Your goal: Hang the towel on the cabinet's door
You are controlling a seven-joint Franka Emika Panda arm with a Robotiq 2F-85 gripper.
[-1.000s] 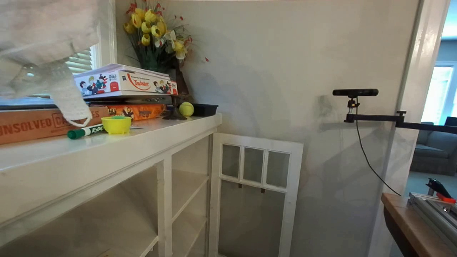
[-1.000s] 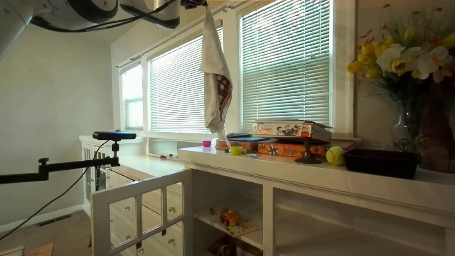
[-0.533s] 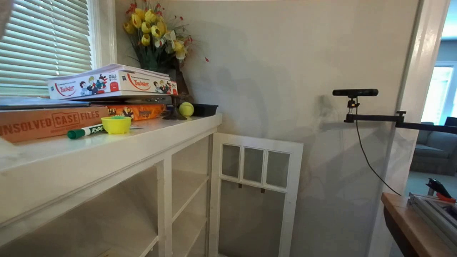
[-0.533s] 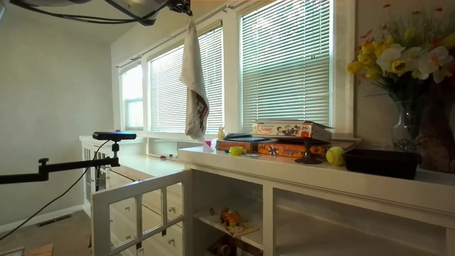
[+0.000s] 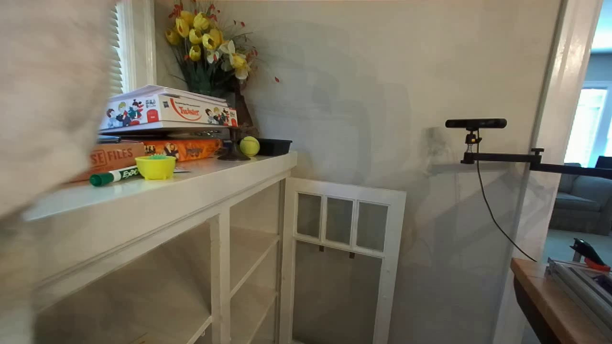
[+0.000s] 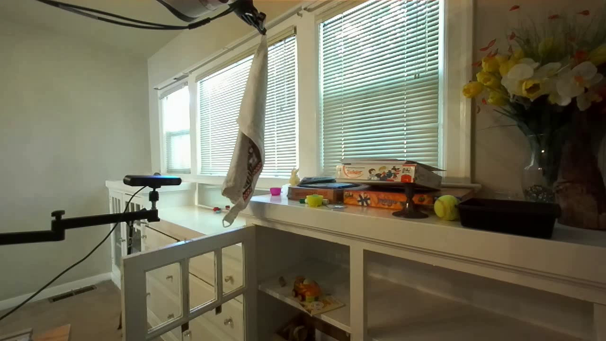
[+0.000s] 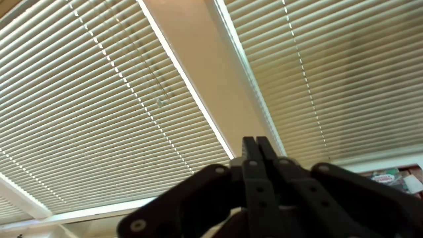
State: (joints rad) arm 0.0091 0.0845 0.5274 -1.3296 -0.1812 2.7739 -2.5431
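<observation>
You have the towel [image 6: 252, 109] clamped by one end in the gripper [image 6: 262, 31], so grasp and lift look done. It hangs in mid-air; in an exterior view its lower end shows just above the open door [image 6: 185, 286], apart from it, though depth is hard to tell. What remains, I judge: carry it over the door's top edge, drape it and let go.
</observation>
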